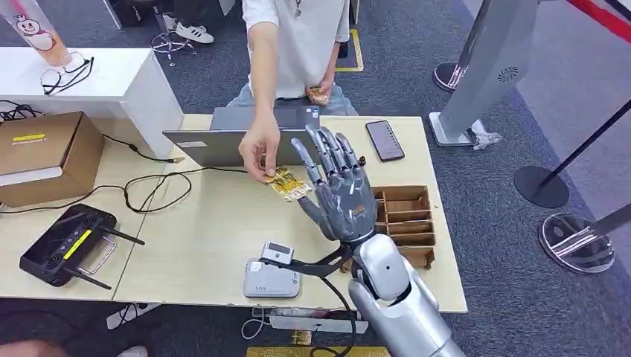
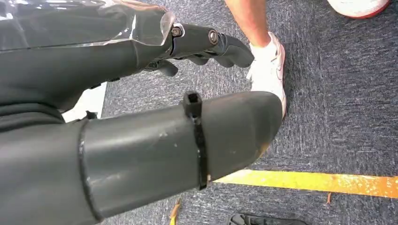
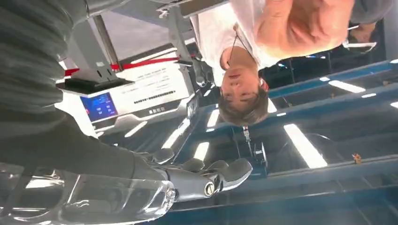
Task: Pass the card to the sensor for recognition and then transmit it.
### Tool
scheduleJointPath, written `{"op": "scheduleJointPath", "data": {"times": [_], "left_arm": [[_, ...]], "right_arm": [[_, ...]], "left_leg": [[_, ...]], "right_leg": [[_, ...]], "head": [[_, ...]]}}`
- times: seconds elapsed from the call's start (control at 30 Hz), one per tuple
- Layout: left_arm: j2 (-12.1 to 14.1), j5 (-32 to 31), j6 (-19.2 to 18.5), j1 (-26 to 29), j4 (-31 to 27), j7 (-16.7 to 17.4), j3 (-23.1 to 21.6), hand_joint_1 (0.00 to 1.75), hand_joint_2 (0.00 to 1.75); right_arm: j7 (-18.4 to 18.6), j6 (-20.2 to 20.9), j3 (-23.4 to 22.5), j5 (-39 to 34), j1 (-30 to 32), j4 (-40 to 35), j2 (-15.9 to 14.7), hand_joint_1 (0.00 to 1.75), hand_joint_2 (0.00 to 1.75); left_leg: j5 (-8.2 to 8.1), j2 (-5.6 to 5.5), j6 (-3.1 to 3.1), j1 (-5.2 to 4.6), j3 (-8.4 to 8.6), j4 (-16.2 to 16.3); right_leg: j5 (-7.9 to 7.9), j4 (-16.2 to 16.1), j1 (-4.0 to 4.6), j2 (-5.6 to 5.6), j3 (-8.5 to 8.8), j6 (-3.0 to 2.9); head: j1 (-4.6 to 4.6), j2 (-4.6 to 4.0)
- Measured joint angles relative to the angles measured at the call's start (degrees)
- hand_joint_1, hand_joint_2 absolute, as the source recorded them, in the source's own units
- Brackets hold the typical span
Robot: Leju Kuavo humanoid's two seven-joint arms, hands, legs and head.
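In the head view my right hand is raised over the middle of the table with its fingers straight and spread. A small golden card sits between it and a person's hand, which pinches the card's far end. The card's near end reaches the tip of my thumb; no finger is closed on it. The grey card sensor stands near the table's front edge, below my hand. In the right wrist view the fingers are stretched out with nothing in them. My left hand hangs over the carpet and holds nothing.
A person sits behind the table at a grey laptop. A phone lies at the back right, and a brown compartment tray sits beside my right hand. A cardboard box, a black controller and cables occupy the left.
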Motion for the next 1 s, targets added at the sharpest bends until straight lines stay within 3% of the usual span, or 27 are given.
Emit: {"op": "scheduleJointPath", "data": {"times": [0.17, 0.2, 0.23, 1.0], "left_arm": [[0.0, -0.09, -0.07, -0.05, 0.0, 0.02, 0.0, 0.0, 0.0], [0.0, -0.09, -0.07, -0.05, 0.0, 0.02, 0.0, 0.0, 0.0], [0.0, -0.11, -0.07, -0.05, 0.0, 0.02, 0.0, 0.0, 0.0], [0.0, -0.09, 0.0, -0.11, 0.0, 0.02, 0.0, 0.0, 0.0]], "right_arm": [[0.07, 0.42, 0.29, -0.15, -0.06, 0.53, 0.02, 0.03, 1.75], [0.07, 0.66, 0.37, -0.39, -0.06, 0.59, 0.02, 1.38, 1.75], [0.07, 0.79, 0.42, -0.64, -0.07, 0.66, 0.02, 1.69, 1.75], [0.02, 2.25, 1.09, -2.01, -1.41, 2.12, 0.02, 1.75, 1.75]], "left_leg": [[0.0, 0.0, 0.0, 0.0, 0.0, 0.0], [0.0, 0.0, 0.0, 0.0, 0.0, 0.0], [0.0, 0.0, 0.0, 0.0, 0.0, 0.0], [0.0, 0.0, 0.0, 0.0, 0.0, 0.0]], "right_leg": [[0.0, 0.0, 0.0, 0.0, 0.0, 0.0], [0.0, 0.0, 0.0, 0.0, 0.0, 0.0], [0.0, 0.0, 0.0, 0.0, 0.0, 0.0], [0.0, 0.0, 0.0, 0.0, 0.0, 0.0]], "head": [[0.0, 0.0], [0.0, 0.0], [0.0, 0.0], [0.0, 0.0]]}}
